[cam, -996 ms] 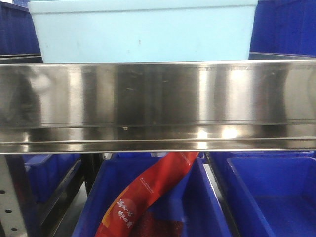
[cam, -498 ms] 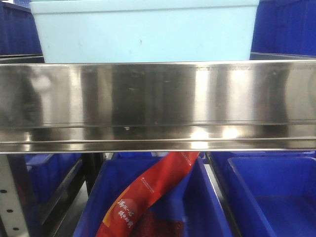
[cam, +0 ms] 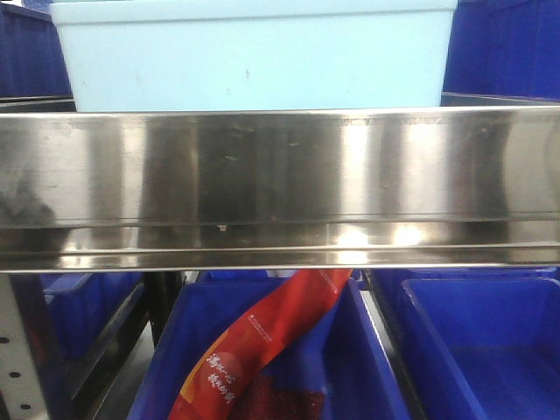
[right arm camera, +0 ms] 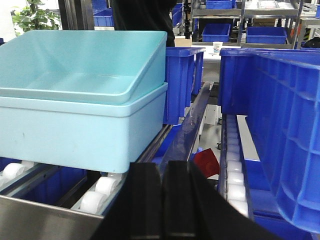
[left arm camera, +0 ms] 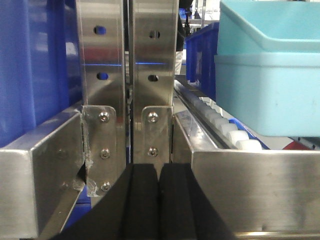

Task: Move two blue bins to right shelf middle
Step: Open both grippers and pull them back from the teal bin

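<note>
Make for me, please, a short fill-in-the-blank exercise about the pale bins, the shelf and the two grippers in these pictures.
1. The two pale blue bins sit one ____ the other.
2. They rest on white ____ behind the steel front rail.
3. The left gripper and the right gripper are both ____, holding nothing.
4. In the dark blue bin below the rail lies a ____ packet.

Missing words: inside; rollers; shut; red

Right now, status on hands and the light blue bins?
Left hand shut, empty. Right hand shut, empty. Two light blue bins nested, on rollers behind the steel front rail. Dark blue bins close alongside.
</note>
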Action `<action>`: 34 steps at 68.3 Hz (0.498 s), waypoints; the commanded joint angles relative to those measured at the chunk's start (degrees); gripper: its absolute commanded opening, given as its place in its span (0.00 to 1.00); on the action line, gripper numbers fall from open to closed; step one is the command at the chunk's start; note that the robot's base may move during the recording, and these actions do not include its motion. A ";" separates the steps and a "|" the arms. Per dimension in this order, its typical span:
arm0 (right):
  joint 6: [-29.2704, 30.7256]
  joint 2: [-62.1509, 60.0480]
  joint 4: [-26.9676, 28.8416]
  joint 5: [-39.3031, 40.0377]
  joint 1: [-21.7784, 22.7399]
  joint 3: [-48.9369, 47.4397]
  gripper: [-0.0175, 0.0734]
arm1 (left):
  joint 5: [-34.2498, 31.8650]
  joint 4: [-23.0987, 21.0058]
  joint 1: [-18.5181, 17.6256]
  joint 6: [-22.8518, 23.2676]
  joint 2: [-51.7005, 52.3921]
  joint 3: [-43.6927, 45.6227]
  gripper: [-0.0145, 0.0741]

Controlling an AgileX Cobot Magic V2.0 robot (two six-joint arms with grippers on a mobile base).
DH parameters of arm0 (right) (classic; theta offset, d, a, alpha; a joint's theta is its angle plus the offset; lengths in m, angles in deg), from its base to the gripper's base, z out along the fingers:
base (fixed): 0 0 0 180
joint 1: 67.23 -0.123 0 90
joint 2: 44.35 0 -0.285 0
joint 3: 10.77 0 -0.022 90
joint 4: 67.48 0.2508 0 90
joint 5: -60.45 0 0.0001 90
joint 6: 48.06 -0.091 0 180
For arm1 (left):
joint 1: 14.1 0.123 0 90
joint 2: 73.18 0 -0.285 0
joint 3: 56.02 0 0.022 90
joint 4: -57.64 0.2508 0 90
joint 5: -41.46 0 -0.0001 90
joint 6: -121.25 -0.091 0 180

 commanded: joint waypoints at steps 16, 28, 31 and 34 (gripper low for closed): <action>0.25 -0.23 -0.63 1.52 0.17 0.02 0.01 | -1.67 -0.41 0.18 -0.14 0.27 0.01 0.04; 0.25 -0.23 -0.63 1.52 0.17 0.02 0.01 | -1.67 -0.41 0.18 -0.14 0.27 0.01 0.04; 0.25 -0.23 -0.63 1.52 0.17 0.02 0.01 | -1.67 -0.41 0.18 -0.14 0.27 0.01 0.04; 0.25 -0.23 -0.63 1.52 0.17 0.02 0.01 | -1.67 -0.41 0.18 -0.14 0.27 0.01 0.04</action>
